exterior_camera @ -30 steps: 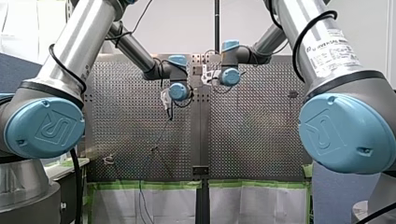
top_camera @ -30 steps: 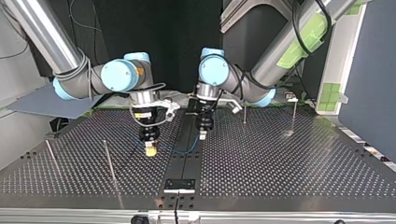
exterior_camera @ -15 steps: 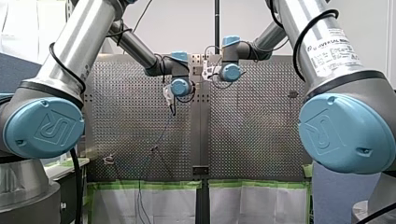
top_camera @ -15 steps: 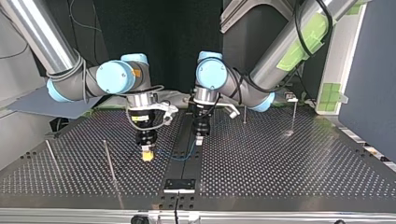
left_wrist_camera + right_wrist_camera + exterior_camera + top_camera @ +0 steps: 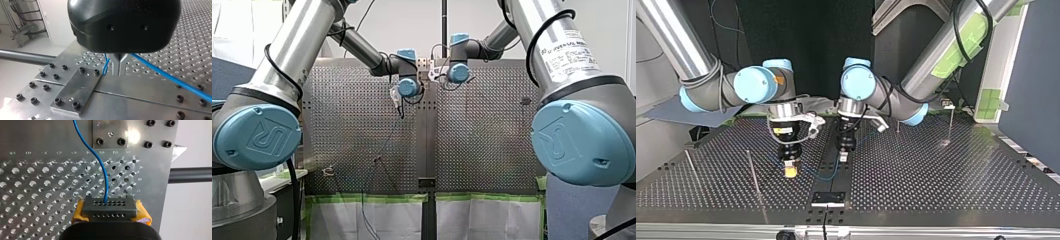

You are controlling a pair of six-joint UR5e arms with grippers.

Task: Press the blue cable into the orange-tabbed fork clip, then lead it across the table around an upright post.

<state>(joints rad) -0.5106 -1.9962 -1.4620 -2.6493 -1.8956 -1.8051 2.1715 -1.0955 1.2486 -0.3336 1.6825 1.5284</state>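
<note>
The thin blue cable (image 5: pixel 823 176) sags between my two grippers near the table's middle seam. My left gripper (image 5: pixel 842 156), black with metal fingers, is shut on it; in the left wrist view the cable (image 5: pixel 170 78) runs out sideways from the gripper (image 5: pixel 120 71), and a short loop of it hangs beside the fingers. My right gripper (image 5: pixel 791 171), with yellow pads, is shut on a small dark block with holes that the cable (image 5: pixel 100 165) runs out of; the line leads straight ahead from the gripper (image 5: pixel 110 207). In the front view the cable (image 5: pixel 387 140) trails from my left gripper (image 5: pixel 400 107) back to the near edge.
Thin upright posts (image 5: pixel 753 172) (image 5: pixel 690 167) stand at the top view's left, two more (image 5: pixel 897 122) (image 5: pixel 951 125) at its right. A small clip-like fixture (image 5: pixel 948 105) sits behind the far right post. A bolted plate (image 5: pixel 828 198) lies on the seam.
Both grippers have carried the cable toward the top view's camera and a little to its left. In the front view they have moved farther away from the arms' bases.
</note>
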